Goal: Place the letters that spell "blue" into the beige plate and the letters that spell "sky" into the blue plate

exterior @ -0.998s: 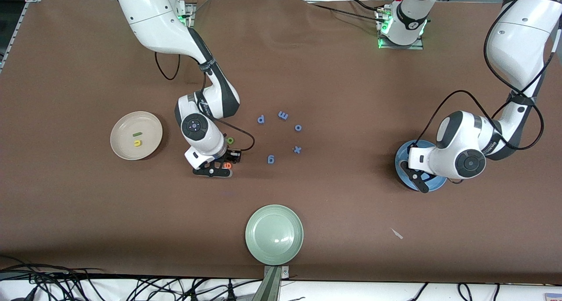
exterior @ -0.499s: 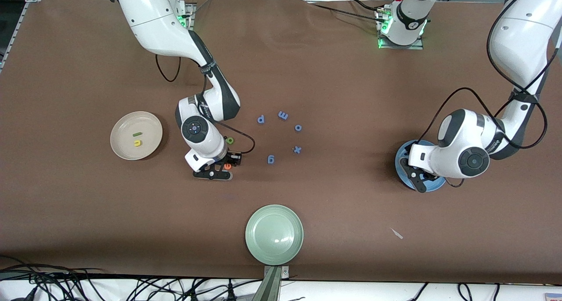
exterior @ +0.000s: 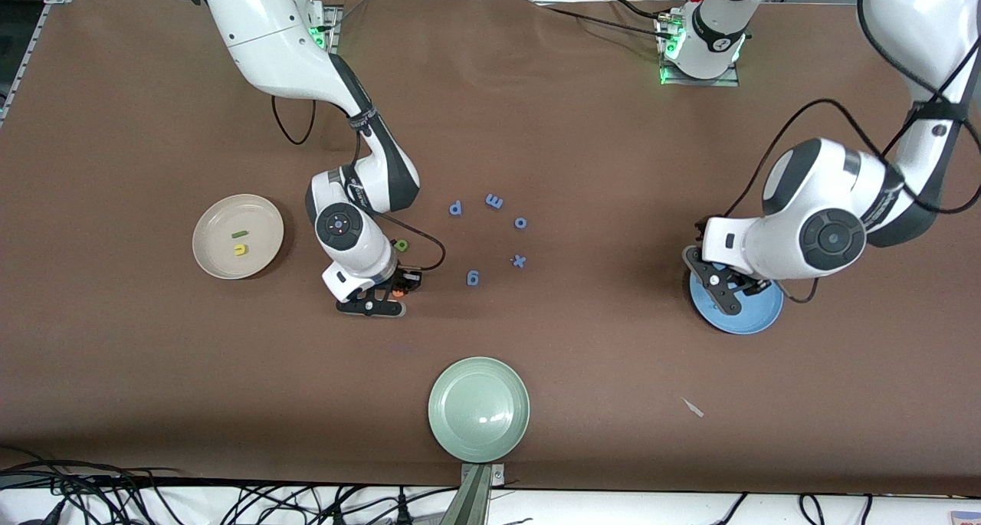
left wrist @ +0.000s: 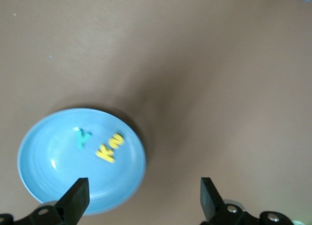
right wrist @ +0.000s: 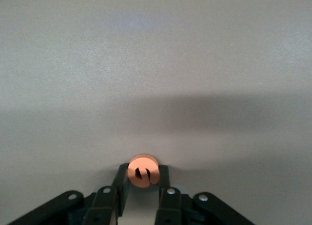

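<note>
My right gripper [exterior: 395, 290] is down at the table, shut on the orange e [right wrist: 143, 171], which shows between its fingers. The light green b [exterior: 401, 245] lies on the cloth beside that arm's wrist. The beige plate [exterior: 218, 258] holds the dark green l [exterior: 238, 234] and the yellow u [exterior: 241, 249]. My left gripper [left wrist: 144, 186] hangs open and empty over the rim of the blue plate [left wrist: 48, 161]. In that plate lie the teal y [left wrist: 83, 137], the yellow k [left wrist: 105, 153] and the yellow z [left wrist: 116, 141].
Blue letters p [exterior: 455, 208], m [exterior: 494, 201], o [exterior: 520, 222], x [exterior: 519, 261] and g [exterior: 473, 278] lie mid-table. A pale green plate [exterior: 479, 408] sits near the front camera's edge. A small scrap [exterior: 693, 408] lies nearer the front camera than the blue plate.
The left gripper opened and rose from low in the blue plate, where the letters now lie. The right gripper's fingers closed on the orange e.
</note>
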{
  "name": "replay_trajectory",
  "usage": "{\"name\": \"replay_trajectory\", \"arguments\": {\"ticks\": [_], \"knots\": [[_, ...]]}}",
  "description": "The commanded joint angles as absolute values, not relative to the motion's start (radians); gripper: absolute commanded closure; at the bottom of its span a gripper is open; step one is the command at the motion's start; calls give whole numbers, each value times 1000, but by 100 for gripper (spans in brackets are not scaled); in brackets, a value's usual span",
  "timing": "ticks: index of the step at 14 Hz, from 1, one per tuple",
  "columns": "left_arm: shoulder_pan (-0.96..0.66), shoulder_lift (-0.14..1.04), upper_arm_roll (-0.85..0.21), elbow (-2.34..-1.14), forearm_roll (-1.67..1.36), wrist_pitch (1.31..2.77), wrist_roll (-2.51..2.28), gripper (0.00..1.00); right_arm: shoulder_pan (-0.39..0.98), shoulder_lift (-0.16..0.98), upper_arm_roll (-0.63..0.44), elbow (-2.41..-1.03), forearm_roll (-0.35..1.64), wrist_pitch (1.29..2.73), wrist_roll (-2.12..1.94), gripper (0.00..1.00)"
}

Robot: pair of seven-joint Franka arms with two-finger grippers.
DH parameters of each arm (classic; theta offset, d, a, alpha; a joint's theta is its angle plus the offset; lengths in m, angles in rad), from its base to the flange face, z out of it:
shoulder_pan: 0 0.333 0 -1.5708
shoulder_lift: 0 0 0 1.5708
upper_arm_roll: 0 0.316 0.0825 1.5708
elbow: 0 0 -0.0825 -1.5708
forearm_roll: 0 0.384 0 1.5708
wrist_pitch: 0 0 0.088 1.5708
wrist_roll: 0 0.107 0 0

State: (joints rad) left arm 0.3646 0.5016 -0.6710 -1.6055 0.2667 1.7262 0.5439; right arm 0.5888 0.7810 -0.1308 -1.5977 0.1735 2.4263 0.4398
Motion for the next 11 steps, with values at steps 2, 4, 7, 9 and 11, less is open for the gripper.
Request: {"name": "replay_trajectory", "arguments": {"ticks": [2, 4, 7, 9, 11], "knots": [[354, 359, -696, -1559, 178, 1542, 407, 0, 583, 809, -129, -1563, 192, 2435, 428, 85], [354, 335, -751, -1479, 178, 1445, 277, 0, 569, 770, -138, -1565, 190, 2378, 393, 85], [238, 183, -666, -1482, 172, 1425, 204, 0, 566, 669, -230, -1603, 192, 2176, 232, 85], [166, 117, -537, -1480, 169, 1477, 177, 0, 565, 583, -300, -1751, 192, 2238, 111, 84], [91, 77, -387, -1485, 129, 1554, 175, 0, 563, 504, -357, -1935, 193, 2385, -58, 83]]}}
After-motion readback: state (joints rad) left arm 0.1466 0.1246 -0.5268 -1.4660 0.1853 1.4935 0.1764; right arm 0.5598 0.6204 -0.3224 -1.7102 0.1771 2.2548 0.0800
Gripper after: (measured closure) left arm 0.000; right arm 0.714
